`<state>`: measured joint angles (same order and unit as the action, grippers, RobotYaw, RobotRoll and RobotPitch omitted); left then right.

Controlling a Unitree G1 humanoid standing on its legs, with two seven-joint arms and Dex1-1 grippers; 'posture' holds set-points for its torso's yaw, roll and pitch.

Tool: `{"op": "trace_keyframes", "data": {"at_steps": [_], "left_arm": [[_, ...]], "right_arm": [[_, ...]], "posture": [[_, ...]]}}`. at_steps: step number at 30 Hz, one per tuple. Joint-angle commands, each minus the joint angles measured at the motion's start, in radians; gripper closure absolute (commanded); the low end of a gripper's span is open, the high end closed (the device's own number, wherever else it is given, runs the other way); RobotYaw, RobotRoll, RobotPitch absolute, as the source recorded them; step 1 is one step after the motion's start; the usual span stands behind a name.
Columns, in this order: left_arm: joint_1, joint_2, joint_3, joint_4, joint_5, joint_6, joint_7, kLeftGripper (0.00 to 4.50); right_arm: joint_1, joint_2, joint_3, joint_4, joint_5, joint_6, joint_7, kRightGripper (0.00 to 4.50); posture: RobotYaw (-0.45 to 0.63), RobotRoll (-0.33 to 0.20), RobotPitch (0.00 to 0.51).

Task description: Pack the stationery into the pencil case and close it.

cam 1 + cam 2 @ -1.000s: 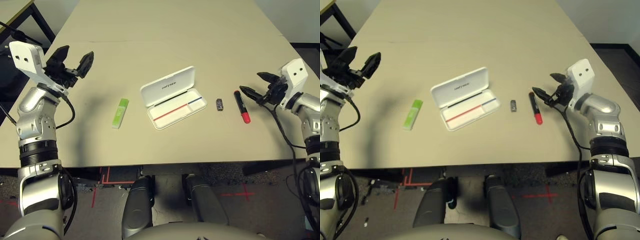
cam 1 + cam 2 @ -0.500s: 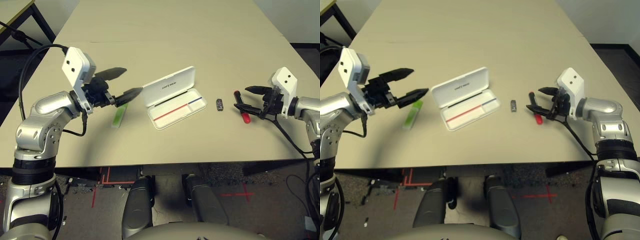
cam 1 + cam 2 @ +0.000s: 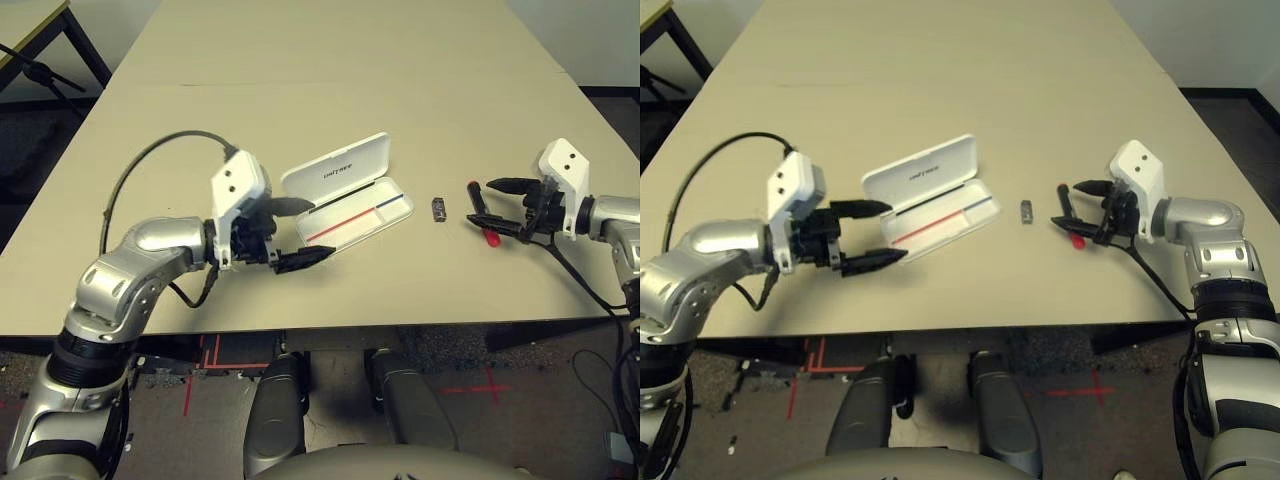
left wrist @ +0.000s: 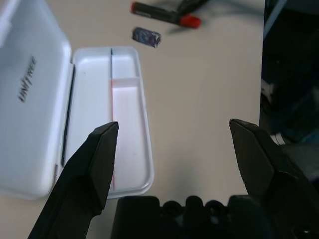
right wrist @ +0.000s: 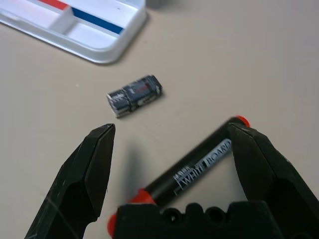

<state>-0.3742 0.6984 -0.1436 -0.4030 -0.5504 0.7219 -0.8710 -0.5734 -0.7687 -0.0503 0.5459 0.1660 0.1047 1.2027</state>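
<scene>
The left gripper (image 3: 283,232), fingers spread wide, hovers beside the open flat white hard-plastic pencil case (image 3: 346,196) mid-table. Further right lie a tiny dark grey block (image 3: 439,208) and a stiff, light-looking red-and-black marker pen (image 5: 192,170), best pinched mid-barrel; the right gripper (image 3: 494,208) straddles it, open.

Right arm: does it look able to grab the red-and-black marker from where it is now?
Probably yes. The right gripper is open, its fingers either side of the marker, which lies flat on the table. The small dark block lies apart from it, out of the way.
</scene>
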Motion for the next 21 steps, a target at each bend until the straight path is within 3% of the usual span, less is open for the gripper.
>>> {"op": "trace_keyframes", "data": {"at_steps": [1, 10, 21], "left_arm": [[-0.014, -0.022, -0.067, 0.047, 0.047, -0.015, -0.014, 0.02], [-0.089, -0.071, -0.209, 0.198, 0.183, -0.038, -0.032, 0.02], [-0.16, -0.117, -0.261, 0.335, 0.27, -0.05, -0.076, 0.02]], "right_arm": [[0.022, -0.011, 0.014, -0.044, 0.013, 0.035, 0.025, 0.0], [0.041, -0.021, 0.006, -0.091, 0.017, 0.055, 0.026, 0.0], [0.061, -0.03, -0.004, -0.129, 0.023, 0.065, 0.012, 0.0]], "posture": [[-0.03, 0.0, 0.166], [-0.06, 0.0, 0.174], [-0.08, 0.0, 0.178]]}}
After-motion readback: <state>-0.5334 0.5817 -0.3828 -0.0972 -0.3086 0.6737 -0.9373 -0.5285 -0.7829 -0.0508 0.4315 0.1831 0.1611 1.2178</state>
